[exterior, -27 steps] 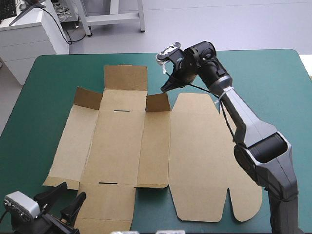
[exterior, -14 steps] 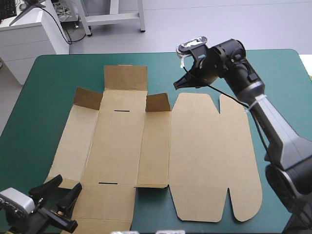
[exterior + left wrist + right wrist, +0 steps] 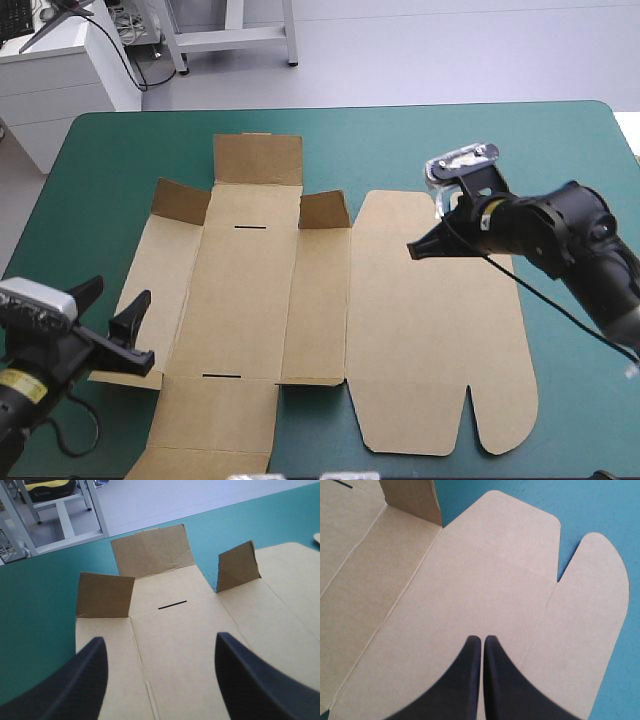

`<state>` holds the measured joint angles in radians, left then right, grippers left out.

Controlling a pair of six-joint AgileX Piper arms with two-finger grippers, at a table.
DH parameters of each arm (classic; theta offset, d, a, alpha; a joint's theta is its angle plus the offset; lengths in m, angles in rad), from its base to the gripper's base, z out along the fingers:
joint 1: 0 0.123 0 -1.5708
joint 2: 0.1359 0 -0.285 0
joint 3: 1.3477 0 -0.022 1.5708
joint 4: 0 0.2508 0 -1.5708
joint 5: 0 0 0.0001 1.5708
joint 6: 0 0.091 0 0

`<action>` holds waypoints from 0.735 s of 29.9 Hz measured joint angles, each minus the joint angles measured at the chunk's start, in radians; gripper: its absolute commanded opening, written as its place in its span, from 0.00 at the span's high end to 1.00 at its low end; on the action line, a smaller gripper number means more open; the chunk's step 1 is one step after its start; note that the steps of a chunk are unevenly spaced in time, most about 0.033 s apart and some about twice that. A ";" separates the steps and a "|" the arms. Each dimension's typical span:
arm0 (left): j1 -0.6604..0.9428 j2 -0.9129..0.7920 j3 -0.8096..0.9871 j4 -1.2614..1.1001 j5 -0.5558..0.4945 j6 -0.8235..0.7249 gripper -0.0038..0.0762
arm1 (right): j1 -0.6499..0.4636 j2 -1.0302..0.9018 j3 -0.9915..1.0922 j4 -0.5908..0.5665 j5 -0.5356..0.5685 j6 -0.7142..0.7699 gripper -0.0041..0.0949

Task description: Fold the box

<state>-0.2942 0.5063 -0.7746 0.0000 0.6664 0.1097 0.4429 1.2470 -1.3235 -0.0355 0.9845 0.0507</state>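
**Brown box spread open on the tabletop, three flaps standing**

The box (image 3: 300,300) lies unfolded across the middle of the teal-green tabletop (image 3: 120,150). Most of its board is flat. At its far end the end flap (image 3: 258,158) stands raised, and the two small corner flaps (image 3: 180,202) either side of it stand up as well. The lid panel (image 3: 430,330), with its rounded tabs, lies flat on the box's right side.

The left claw (image 3: 122,290) sits at the box's near-left corner, fingers spread wide, pointing along the box toward the raised flaps. The right claw (image 3: 414,249) hangs over the lid panel, fingers pressed together into one point aimed toward the box's middle.
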 measured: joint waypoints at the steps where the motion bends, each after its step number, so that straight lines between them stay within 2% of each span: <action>1: 0.000 0.048 -0.030 0.014 0.007 0.000 0.40 | 0.000 -0.027 0.036 0.000 -0.007 0.000 0.96; 4: 0.000 0.179 -0.133 0.050 0.069 -0.005 0.40 | 0.000 -0.124 0.126 0.001 -0.030 0.000 0.96; 11: 0.005 0.484 -0.346 0.264 0.318 -0.145 0.40 | 0.000 -0.309 0.316 0.012 -0.094 0.012 0.96; 13: 0.029 0.545 -0.365 0.267 0.342 -0.153 0.40 | 0.000 -0.350 0.365 0.027 -0.107 0.014 0.96; 18: 0.201 0.655 -0.372 0.071 0.362 -0.088 0.40 | 0.000 -0.449 0.490 0.110 -0.156 0.018 0.96; 22: 0.425 0.730 -0.374 -0.164 0.419 0.077 0.40 | 0.000 -0.521 0.581 0.129 -0.180 0.018 0.96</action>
<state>0.1304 1.2360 -1.1487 -0.1645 1.0850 0.1865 0.4429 0.7259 -0.7422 0.0932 0.8049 0.0688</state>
